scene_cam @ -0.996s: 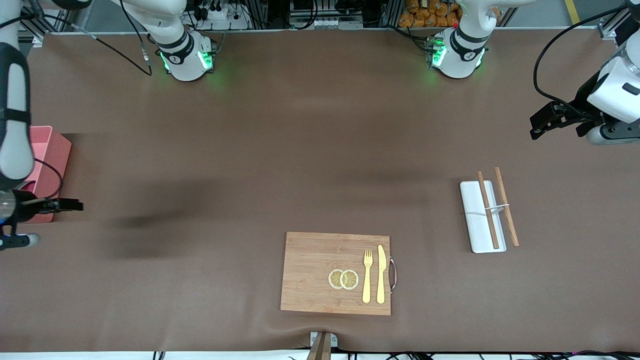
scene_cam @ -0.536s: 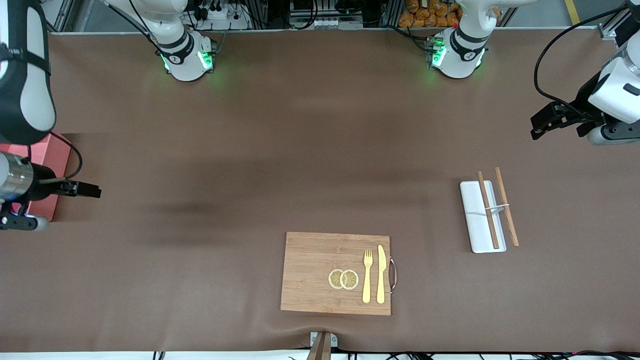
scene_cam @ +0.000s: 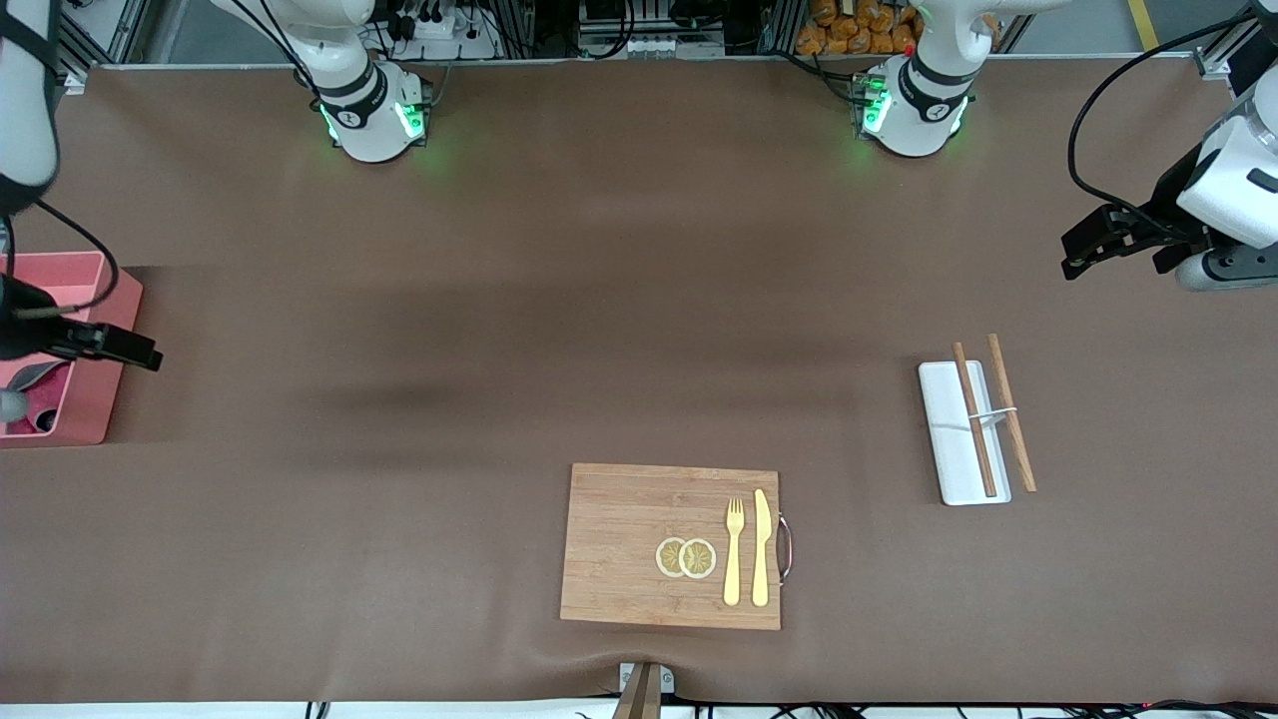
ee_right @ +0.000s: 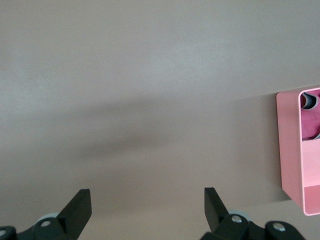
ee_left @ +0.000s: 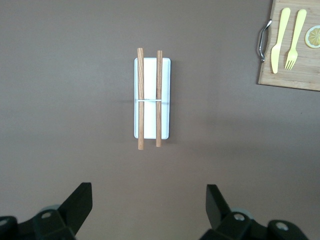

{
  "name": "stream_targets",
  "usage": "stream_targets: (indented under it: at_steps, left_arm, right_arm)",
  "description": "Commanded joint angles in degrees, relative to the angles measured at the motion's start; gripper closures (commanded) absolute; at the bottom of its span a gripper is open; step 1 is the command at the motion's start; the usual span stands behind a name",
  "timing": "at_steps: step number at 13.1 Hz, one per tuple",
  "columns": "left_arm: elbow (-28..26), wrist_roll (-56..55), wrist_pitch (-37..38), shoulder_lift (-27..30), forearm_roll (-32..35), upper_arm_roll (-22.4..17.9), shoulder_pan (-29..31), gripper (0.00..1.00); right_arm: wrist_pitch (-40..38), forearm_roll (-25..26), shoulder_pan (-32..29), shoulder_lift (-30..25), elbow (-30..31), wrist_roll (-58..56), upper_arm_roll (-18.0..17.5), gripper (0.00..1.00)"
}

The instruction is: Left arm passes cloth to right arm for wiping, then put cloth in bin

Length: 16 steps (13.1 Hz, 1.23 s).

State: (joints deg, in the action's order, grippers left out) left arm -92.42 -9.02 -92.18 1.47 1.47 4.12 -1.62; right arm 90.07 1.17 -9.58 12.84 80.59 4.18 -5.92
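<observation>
The salmon-pink bin (scene_cam: pixel 98 399) stands at the right arm's end of the table. The cloth (scene_cam: pixel 38 378) lies inside it, grey and crimson folds showing; in the right wrist view the cloth (ee_right: pixel 311 125) sits within the bin (ee_right: pixel 290 145). My right gripper (scene_cam: pixel 137 354) hangs open and empty over the bin's wall on the table's middle side, fingers wide apart (ee_right: pixel 147 210). My left gripper (scene_cam: pixel 1072 259) waits in the air at the left arm's end, open and empty (ee_left: pixel 149 207).
A white tray (scene_cam: pixel 944 439) with two wooden chopsticks (scene_cam: pixel 974 419) lies near the left arm's end, below the left gripper in its wrist view (ee_left: pixel 152 97). A wooden board (scene_cam: pixel 619 544) with fork, knife and lemon slices lies near the front edge.
The right arm has swung up and back, uncovering the bin and the cloth in it; its gripper slid along the bin toward the bases. The left arm has not moved.
</observation>
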Motion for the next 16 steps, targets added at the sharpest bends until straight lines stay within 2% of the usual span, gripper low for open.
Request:
stream_targets:
  at_steps: [1, 2, 3, 7, 14, 16]
  left_arm:
    - [-0.9, 0.7, 0.3, 1.2, -0.9, -0.2, 0.2, 0.0]
    - [-0.9, 0.7, 0.3, 1.2, -0.9, -0.2, 0.2, 0.0]
    - [-1.0, 0.8, 0.3, 1.2, -0.9, -0.2, 0.2, 0.0]
    - [-1.1, 0.8, 0.3, 1.1, -0.9, -0.2, 0.3, 0.0]
    - [-1.0, 1.1, 0.3, 1.4, -0.9, -0.3, 0.2, 0.0]
    - [-1.2, 1.1, 0.4, 1.6, -0.9, -0.2, 0.1, 0.0]
  right_arm:
    - [-0.2, -2.1, 2.1, -4.6, 2.4, -3.2, 2.9, 0.0]
    - [-0.2, -2.3, 4.5, -4.8, 2.4, -4.4, 6.4, 0.0]
    - [-0.2, -2.3, 5.6, -5.0, 2.4, -5.2, 8.1, 0.0]
    - [0.3, -2.4, 4.5, -5.7, 1.9, -9.5, 8.2, 0.0]
    - [-1.6, -3.1, 4.5, -8.2, 2.6, -8.6, 8.0, 0.0]
    - [-1.3, -3.2, 4.6, -8.5, 4.4, -8.5, 8.0, 0.0]
